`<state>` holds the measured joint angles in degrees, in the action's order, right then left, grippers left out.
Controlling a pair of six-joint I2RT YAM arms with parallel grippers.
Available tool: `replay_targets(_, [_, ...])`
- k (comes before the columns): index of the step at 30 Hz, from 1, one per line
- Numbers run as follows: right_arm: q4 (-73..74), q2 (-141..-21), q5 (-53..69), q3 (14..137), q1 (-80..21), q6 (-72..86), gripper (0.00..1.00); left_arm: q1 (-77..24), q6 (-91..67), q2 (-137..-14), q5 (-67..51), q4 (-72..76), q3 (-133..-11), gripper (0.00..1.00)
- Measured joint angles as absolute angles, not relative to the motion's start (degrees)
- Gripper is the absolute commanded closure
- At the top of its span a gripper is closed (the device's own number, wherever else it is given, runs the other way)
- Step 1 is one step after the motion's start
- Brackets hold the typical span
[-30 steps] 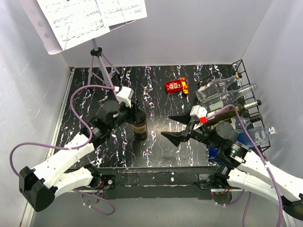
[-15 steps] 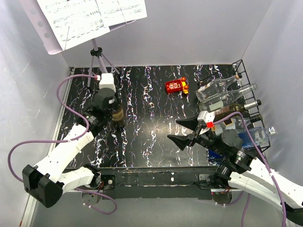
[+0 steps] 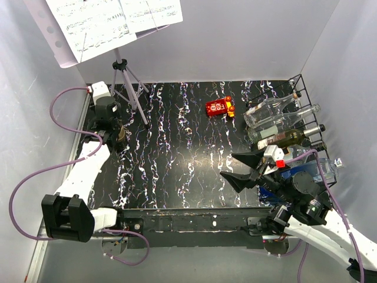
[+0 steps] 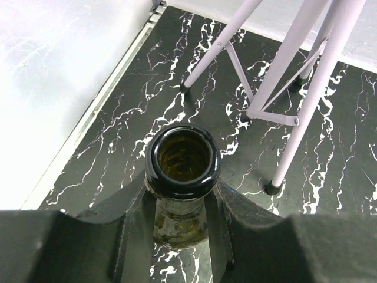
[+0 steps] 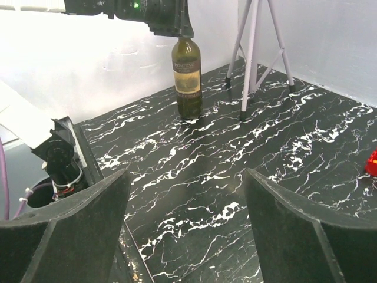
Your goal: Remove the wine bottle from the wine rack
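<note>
Wine bottle (image 5: 187,76) is upright (left gripper (image 4: 179,203) clamps its neck).

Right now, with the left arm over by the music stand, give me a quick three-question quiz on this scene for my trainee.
1. True or false: the wine bottle lies in the wine rack.
2. What is the left pincer closed on? A the bottle's neck; B the rack's wire; C nothing.
3. Fill in: the right pincer is ____, with nothing between its fingers.
Key: 1 false, the bottle stands upright on the table near the music stand; 2 A; 3 open.
</note>
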<state>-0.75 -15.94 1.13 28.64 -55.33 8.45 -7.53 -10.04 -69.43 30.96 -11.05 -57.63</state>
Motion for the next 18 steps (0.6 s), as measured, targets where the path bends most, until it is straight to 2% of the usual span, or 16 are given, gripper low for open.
replay_targets(5, [2.37, -14.63, -1.15, 28.6, -55.33, 9.02, 0.13, -6.55, -9.52, -71.5, 30.02, -8.1, -57.08, 0.99])
replay_targets(7, [3.9, -14.68, -1.83, 28.6, -55.33, 9.08, 0.13, -5.82, -9.47, -71.48, 29.5, -7.22, -56.6, 0.82])
replay_targets(11, [5.15, -15.0, -3.05, 28.6, -55.33, 9.28, 0.13, -4.99, -9.47, -71.46, 28.64, -6.11, -56.1, 0.38])
replay_targets(13, [5.3, -15.46, -3.36, 28.64, -55.33, 9.56, 0.13, -4.93, -9.02, -71.37, 28.36, -5.17, -55.96, 0.3])
replay_targets(18, [6.68, -17.61, -5.56, 29.26, -55.37, 11.73, 0.13, -4.93, -8.23, -69.87, 27.97, -4.25, -55.96, 0.18])
